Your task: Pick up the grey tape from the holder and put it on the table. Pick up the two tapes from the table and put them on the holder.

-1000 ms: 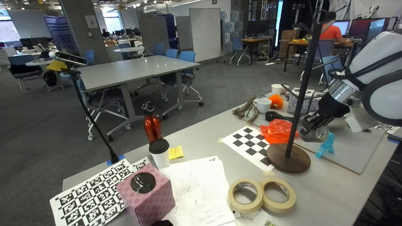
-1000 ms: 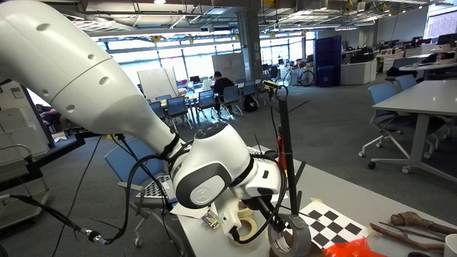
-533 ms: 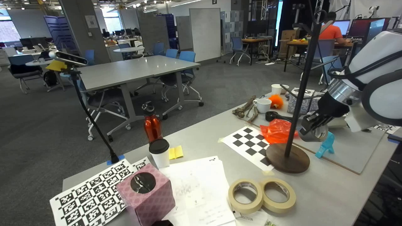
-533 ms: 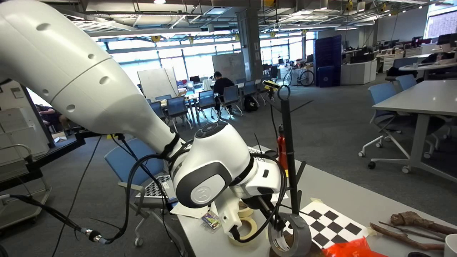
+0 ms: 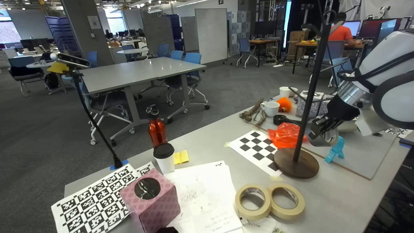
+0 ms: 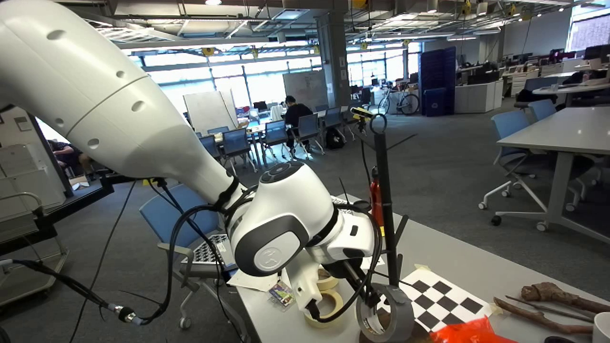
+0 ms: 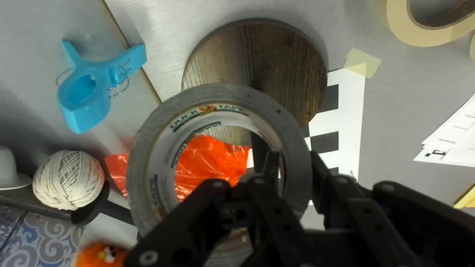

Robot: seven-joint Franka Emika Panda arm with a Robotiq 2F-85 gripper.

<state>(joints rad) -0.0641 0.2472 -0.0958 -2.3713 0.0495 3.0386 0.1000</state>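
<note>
Two black fingers [image 7: 324, 174] of the gripper [image 7: 295, 163] pinch the wall of a thick grey duct-tape roll [image 7: 219, 92], one inside the hole, one outside. Its face is dull and flecked, its white core printed DUCK TAPE; it hangs tilted beside the holder [image 5: 311, 94], a slim black pole [image 6: 386, 190] on a round base [image 7: 289, 63] of dark, grained wood; whether it touches the pole, I cannot tell. Glossy, crumpled orange-red plastic [image 7: 209, 159] shows through the hole. Farther out, two smooth cream masking-tape rings [image 5: 267, 201] lie together on the pale grey table [image 5: 343, 200].
</note>
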